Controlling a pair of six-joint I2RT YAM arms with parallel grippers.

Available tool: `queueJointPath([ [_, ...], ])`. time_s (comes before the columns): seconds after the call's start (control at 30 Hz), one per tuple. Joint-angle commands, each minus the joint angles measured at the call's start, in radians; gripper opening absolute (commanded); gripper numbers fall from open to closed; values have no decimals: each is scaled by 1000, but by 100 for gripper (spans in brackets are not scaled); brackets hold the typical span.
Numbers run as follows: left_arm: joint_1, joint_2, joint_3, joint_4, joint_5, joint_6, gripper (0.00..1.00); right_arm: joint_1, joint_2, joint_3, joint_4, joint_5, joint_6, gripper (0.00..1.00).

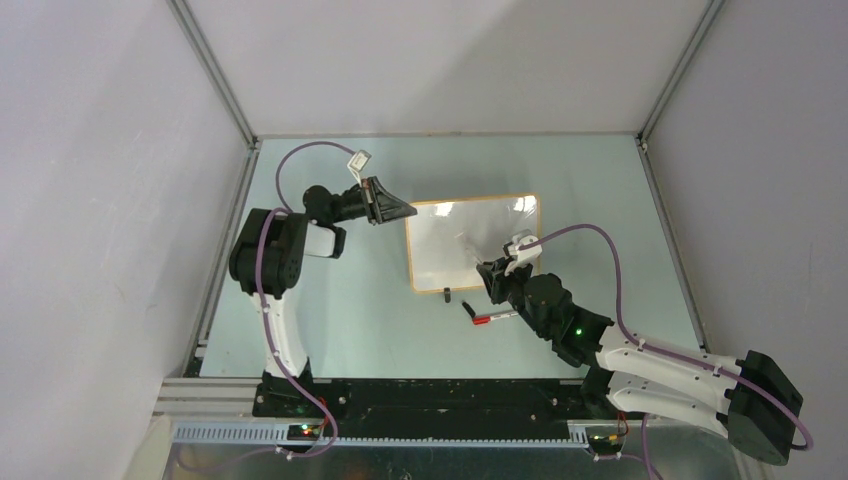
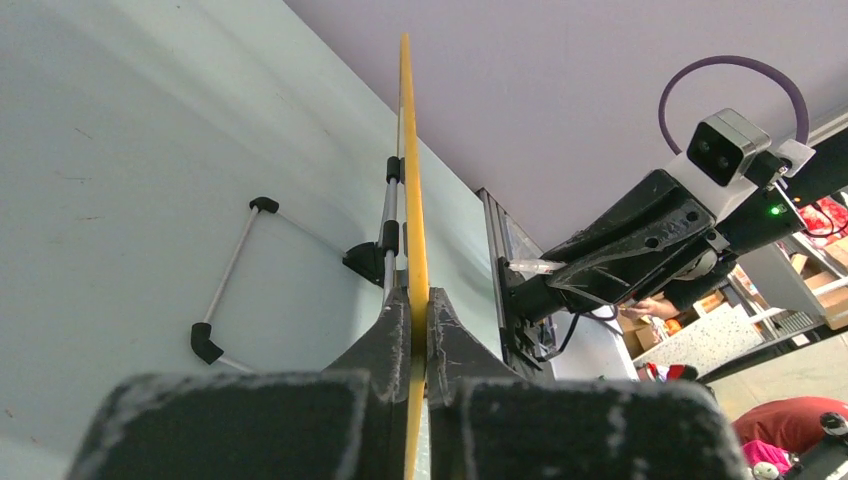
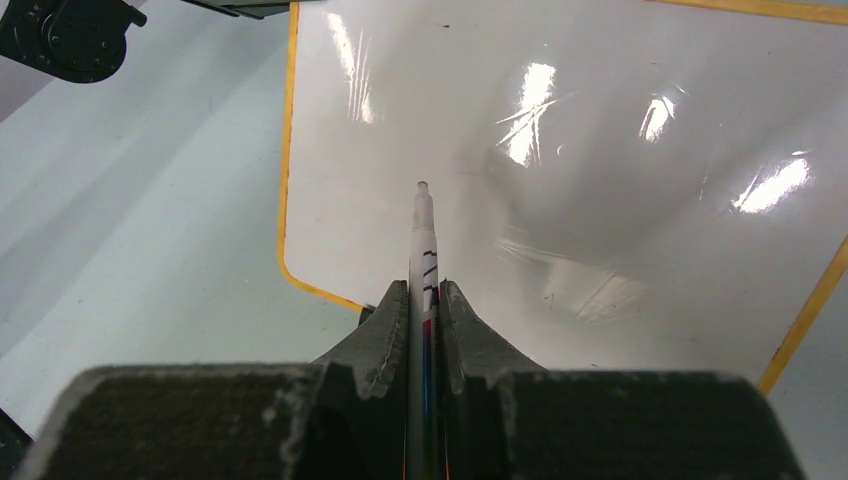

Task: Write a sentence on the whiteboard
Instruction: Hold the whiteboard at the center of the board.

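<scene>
One pale table [image 1: 340, 320] is seen, walled on three sides; its near edge is seen between the arms' bases. Two arms are counted, the left arm [image 1: 275, 260] and the right arm [image 1: 640, 365].

One whiteboard [image 1: 450, 245] lies in the middle of the table, between the two grippers; its white face is crossed by bright glare, and its near right corner is covered by the right arm; in the left wrist view only its orange frame is shown, edge-on.

The left gripper [image 1: 400, 210] is closed on the board's far left corner, the frame pinched between both fingers. The right gripper [image 1: 493, 272] is clamped on one marker [image 3: 424, 240], whose tip is pointed over the board's face; whether the tip touches the surface cannot be told.

One wire stand [image 2: 232, 270] with black corner pieces is seen beside the board in the left wrist view, partly hidden by the frame.

One short red-ended stick [image 1: 492, 318] lies on the table near the board's near edge, one end hidden by the right arm; what it is cannot be made out.

One small black foot [image 1: 446, 293] is seen at the board's near edge.
</scene>
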Motion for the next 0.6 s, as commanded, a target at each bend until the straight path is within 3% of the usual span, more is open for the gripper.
queueJointPath([
  [0.0, -5, -24, 19, 51, 29, 13, 0, 5, -2, 30, 29, 13, -14, 0],
  [0.23, -5, -20, 29, 51, 33, 10, 0, 6, -3, 30, 28, 15, -16, 0],
  [0.3, -5, -15, 33, 51, 39, 8, 4, 5, -6, 30, 27, 18, -15, 0],
  [0.4, -4, -11, 36, 51, 42, 10, 27, 5, -9, 30, 25, 20, -16, 0],
  [0.57, 11, -32, 28, 51, 55, 16, 49, 5, -14, 30, 22, 23, -17, 0],
])
